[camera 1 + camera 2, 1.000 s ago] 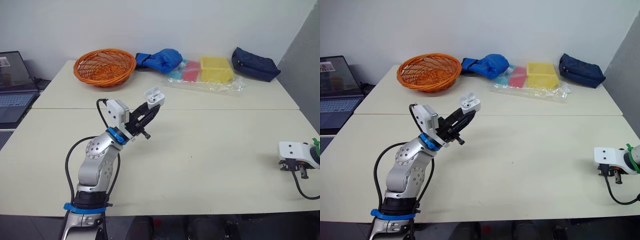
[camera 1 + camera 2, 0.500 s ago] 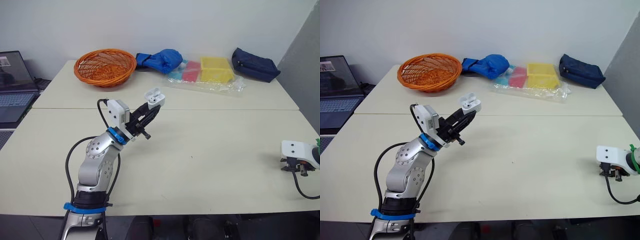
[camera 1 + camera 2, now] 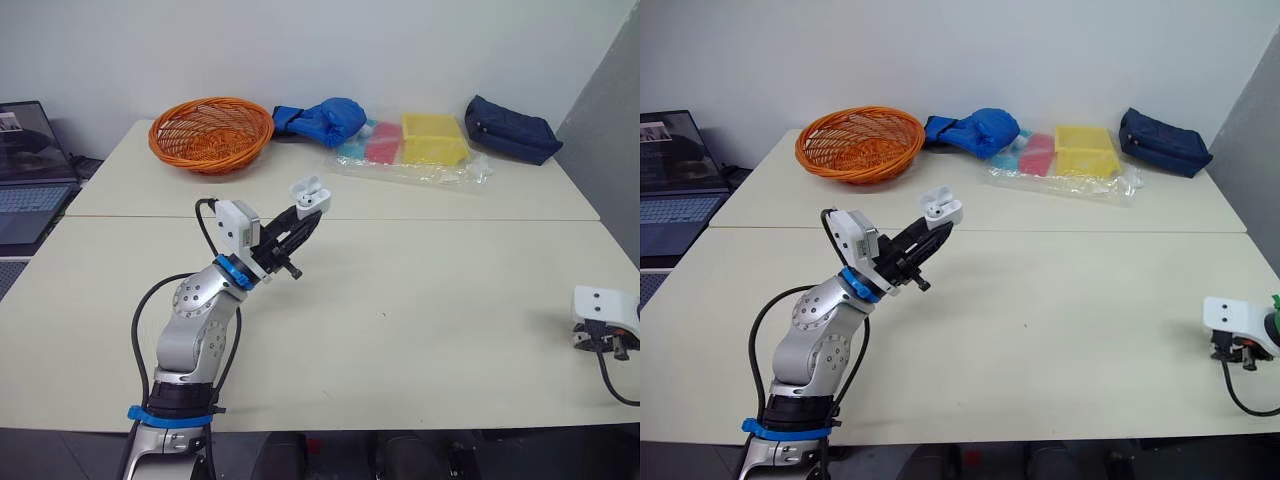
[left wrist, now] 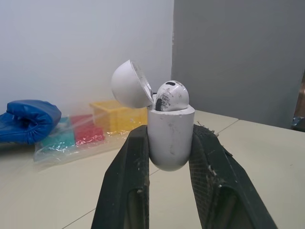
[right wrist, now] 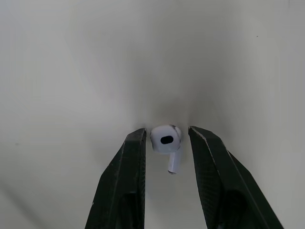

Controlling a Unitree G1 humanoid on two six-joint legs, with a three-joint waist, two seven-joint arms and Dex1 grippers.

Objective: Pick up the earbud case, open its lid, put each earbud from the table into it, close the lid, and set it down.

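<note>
left end effector pinches earbud case, lid open, one earbud inside, arm up over the surface | right end effector spread, low, around other earbud lying there

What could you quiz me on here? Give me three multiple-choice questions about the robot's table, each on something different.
1. Where is the loose earbud?
A) on the floor
B) on the table, between the fingers of the right gripper
C) in a person's hand

2. What colour is the basket?
A) orange
B) green
C) black

3. The earbud case has its lid:
A) open
B) shut
C) missing

1 B: it lies between the spread fingers.
2 A: its weave is orange.
3 A: the lid is tipped back beside a seated earbud.
</note>
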